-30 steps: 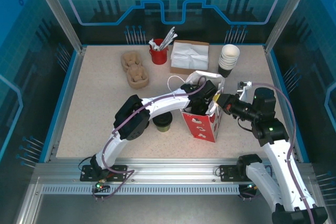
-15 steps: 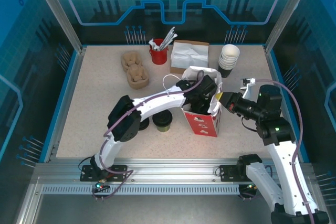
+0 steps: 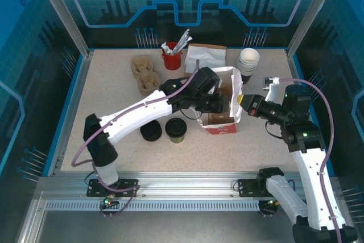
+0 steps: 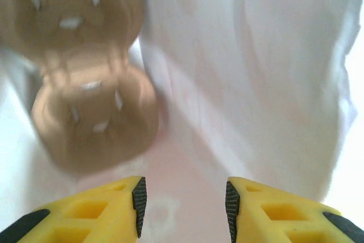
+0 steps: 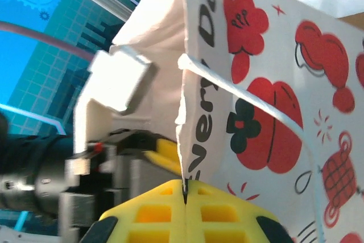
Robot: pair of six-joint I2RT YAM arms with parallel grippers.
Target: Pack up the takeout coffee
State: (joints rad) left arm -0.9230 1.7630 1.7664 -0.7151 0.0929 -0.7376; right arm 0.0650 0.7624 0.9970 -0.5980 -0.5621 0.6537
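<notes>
The takeout coffee (image 3: pixel 176 131), an olive-green cup with a black lid, stands on the table left of the bag. The red-and-white paper bag (image 3: pixel 220 123) lies tipped with its mouth facing up. My left gripper (image 3: pixel 220 103) reaches into that mouth. In the left wrist view it (image 4: pixel 183 198) is open and empty, with the bag's white inside (image 4: pixel 256 72) and a brown pulp cup carrier (image 4: pixel 94 112) ahead. My right gripper (image 3: pixel 244 101) is shut on the bag's rim (image 5: pixel 183 157); the printed bag wall (image 5: pixel 273 83) runs away from it (image 5: pixel 185 190).
A black stack of lids (image 3: pixel 151 132) sits left of the coffee. Brown cup carriers (image 3: pixel 145 75), a red cup of stirrers (image 3: pixel 172 58), a napkin box (image 3: pixel 205 58) and a stack of white cups (image 3: pixel 248 62) line the back.
The left arm's elbow has swung far left, uncovering the stack of lids, while its gripper has stayed in the bag. The bag has tipped and shifted back. The right gripper has kept its hold.
</notes>
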